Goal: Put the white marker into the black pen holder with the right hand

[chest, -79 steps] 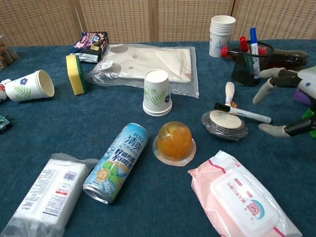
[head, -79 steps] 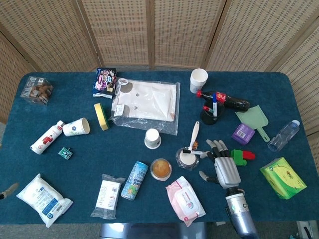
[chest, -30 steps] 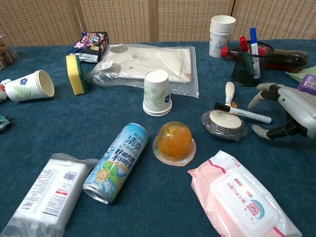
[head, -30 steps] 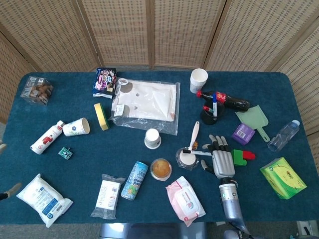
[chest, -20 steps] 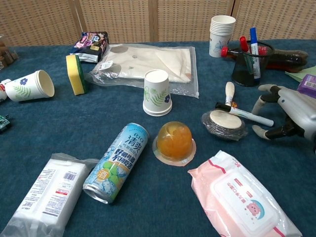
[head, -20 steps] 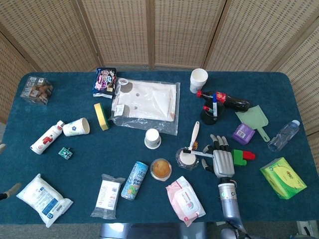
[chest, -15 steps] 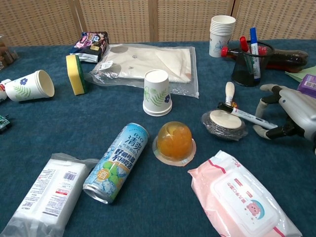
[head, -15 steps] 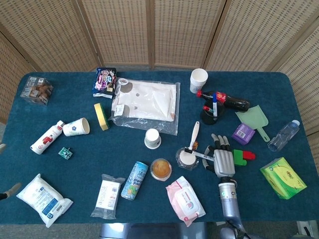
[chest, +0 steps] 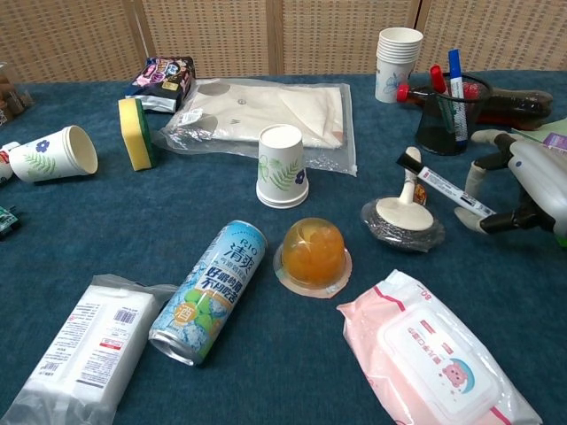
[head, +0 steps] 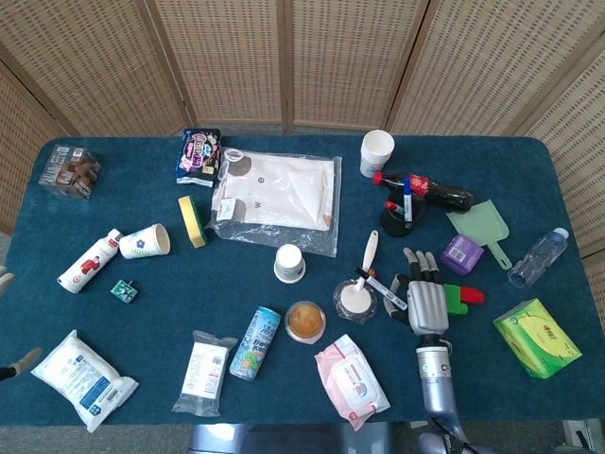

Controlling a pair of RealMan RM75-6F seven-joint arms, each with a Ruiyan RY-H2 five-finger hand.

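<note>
The white marker (chest: 449, 188) with a black cap is off the table, tilted with its cap end up and to the left. My right hand (chest: 532, 190) pinches its lower end between thumb and finger. In the head view the white marker (head: 383, 288) sticks out left of the right hand (head: 425, 301), over the round scrubber brush (head: 357, 299). The black pen holder (chest: 443, 119) stands behind, holding a blue and a red marker; the same black pen holder (head: 397, 219) is beyond the hand in the head view. Only the left hand's fingertips (head: 17, 362) show, at the left edge, spread apart.
The scrubber brush (chest: 403, 217) lies just below the marker. A cola bottle (head: 425, 189) lies behind the holder, and a paper cup stack (chest: 396, 51) stands to its left. A purple box (head: 460, 253) and a green-and-red block (head: 463, 297) sit right of the hand. A wipes pack (chest: 434, 354) lies in front.
The right hand closed on the marker that lay across the scrubber brush and lifted it; the cap end rose and the marker now hangs tilted above the table.
</note>
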